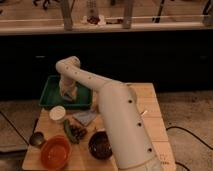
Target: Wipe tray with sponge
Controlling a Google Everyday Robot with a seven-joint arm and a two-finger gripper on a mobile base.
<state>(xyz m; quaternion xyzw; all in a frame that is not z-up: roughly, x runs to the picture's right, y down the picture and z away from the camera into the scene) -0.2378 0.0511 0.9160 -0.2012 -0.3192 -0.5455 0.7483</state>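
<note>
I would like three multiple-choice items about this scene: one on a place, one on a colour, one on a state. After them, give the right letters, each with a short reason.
1. Where over the table is the gripper?
A. above the green tray
B. at the right edge
C. at the near edge

2. What colour is the bowl at the near left corner?
A. blue
B. orange
C. white

3. How does the tray lie?
A. flat on the table
B. leaning against the window
C. lifted in the air

Answers:
1 A: the arm bends down at the far left and the gripper hangs over the tray.
2 B: the bowl is plainly orange.
3 A: the tray's rim sits level on the wooden top.
</note>
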